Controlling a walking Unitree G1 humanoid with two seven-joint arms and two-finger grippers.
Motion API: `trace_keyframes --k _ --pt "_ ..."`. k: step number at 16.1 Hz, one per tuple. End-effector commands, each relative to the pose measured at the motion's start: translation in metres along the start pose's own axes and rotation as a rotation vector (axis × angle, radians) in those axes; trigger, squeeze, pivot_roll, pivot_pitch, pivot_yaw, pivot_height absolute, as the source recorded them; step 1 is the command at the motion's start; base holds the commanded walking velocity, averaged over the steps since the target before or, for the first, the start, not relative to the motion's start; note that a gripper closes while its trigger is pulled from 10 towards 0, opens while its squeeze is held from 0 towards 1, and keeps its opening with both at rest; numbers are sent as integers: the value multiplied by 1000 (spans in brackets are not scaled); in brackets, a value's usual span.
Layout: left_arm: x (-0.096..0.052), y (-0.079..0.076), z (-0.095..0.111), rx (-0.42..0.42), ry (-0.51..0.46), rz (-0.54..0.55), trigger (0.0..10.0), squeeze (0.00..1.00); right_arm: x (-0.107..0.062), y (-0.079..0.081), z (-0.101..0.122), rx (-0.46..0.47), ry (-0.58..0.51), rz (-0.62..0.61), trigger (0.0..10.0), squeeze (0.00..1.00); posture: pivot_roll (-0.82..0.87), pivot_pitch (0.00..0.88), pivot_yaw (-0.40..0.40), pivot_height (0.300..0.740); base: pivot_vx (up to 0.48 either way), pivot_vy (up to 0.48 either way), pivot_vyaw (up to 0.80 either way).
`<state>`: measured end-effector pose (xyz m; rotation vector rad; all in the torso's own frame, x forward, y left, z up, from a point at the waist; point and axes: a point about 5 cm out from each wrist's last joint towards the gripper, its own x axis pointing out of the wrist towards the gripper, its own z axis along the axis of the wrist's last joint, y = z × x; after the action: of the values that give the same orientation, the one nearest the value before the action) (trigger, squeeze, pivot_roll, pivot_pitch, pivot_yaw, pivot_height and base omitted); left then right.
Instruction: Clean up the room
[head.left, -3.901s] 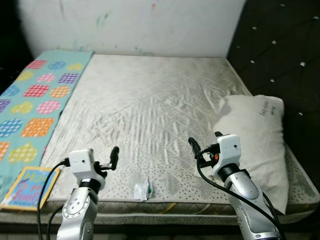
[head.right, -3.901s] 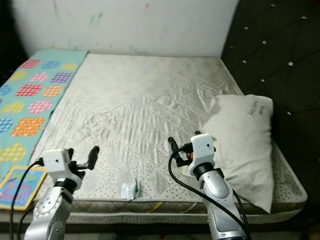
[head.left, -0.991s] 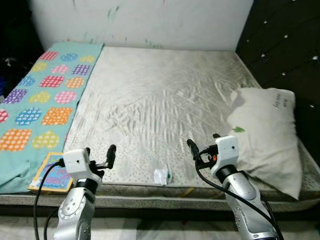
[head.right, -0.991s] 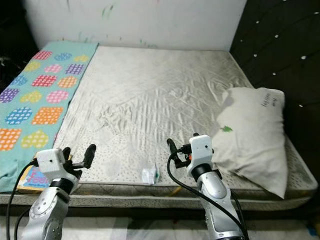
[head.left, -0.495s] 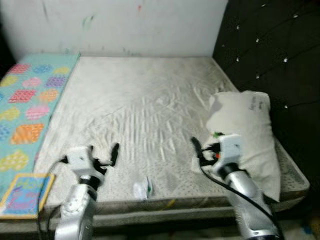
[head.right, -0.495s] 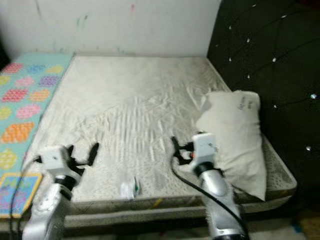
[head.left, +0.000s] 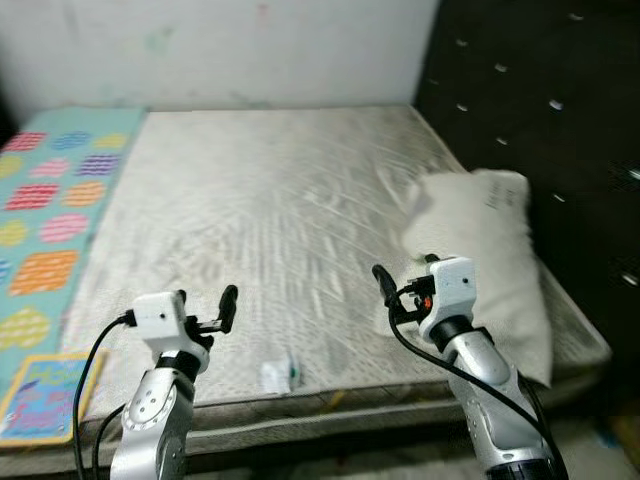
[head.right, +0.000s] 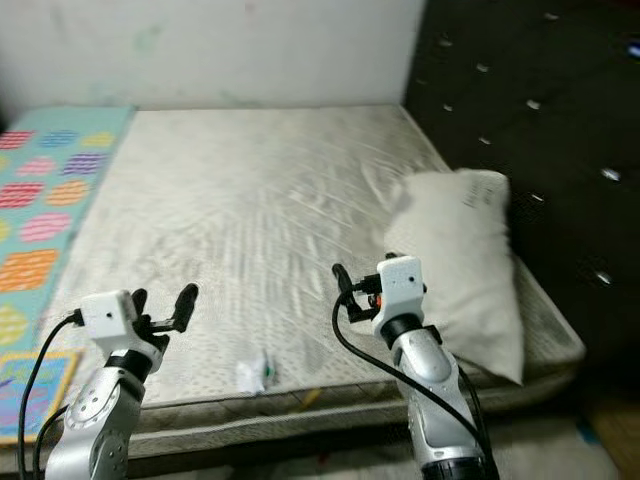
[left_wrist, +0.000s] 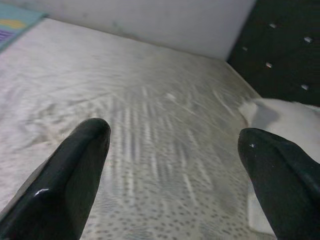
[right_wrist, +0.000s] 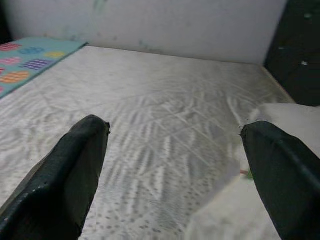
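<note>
A small crumpled white wrapper with a green mark (head.left: 277, 375) lies on the bare mattress (head.left: 270, 200) near its front edge. My left gripper (head.left: 205, 305) hovers open just left of the wrapper and above it, with nothing between its fingers. My right gripper (head.left: 405, 275) is open too, held over the mattress to the right of the wrapper, beside the white pillow (head.left: 480, 255). The left wrist view looks across the mattress (left_wrist: 150, 115) between two wide-apart fingers (left_wrist: 75, 165). The right wrist view shows the pillow's edge (right_wrist: 280, 120) past its fingers (right_wrist: 75, 165).
A patterned blanket with coloured dots (head.left: 50, 200) covers the bed's left side, and a children's book (head.left: 40, 395) lies at its front corner. A black tufted headboard (head.left: 540, 100) rises on the right. A white wall (head.left: 220, 50) stands behind the bed.
The whole picture has swung and now shows more of the bed's right side, so the camera moved. Both grippers keep the same open pose. The wrapper, pillow and book have not moved.
</note>
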<state>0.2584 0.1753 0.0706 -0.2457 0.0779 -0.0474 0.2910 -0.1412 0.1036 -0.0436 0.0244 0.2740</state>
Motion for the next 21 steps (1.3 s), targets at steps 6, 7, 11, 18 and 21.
trace_keyframes --k 6,7,11,18,21 --pt "0 0 5 8 -15 19 10000 0 1 6 2 -10 -1 23 10000 0 -90 10 -21 740 0 0 0" --pt "0 0 4 4 -8 21 10000 0 0 6 0 -7 5 24 10000 0 -91 7 -22 740 0 0 0" --pt "-2 0 1 -11 8 22 10000 0 1 3 -2 -8 16 15 10000 0 -90 1 -25 740 0 290 0" --pt "-1 1 0 -21 16 30 10000 0 -1 0 -5 -16 26 3 10000 0 -91 0 -28 740 0 468 0" --pt "-2 0 2 -29 -3 22 10000 0 0 0 -5 -19 30 5 10000 0 -92 0 -26 740 0 0 0"
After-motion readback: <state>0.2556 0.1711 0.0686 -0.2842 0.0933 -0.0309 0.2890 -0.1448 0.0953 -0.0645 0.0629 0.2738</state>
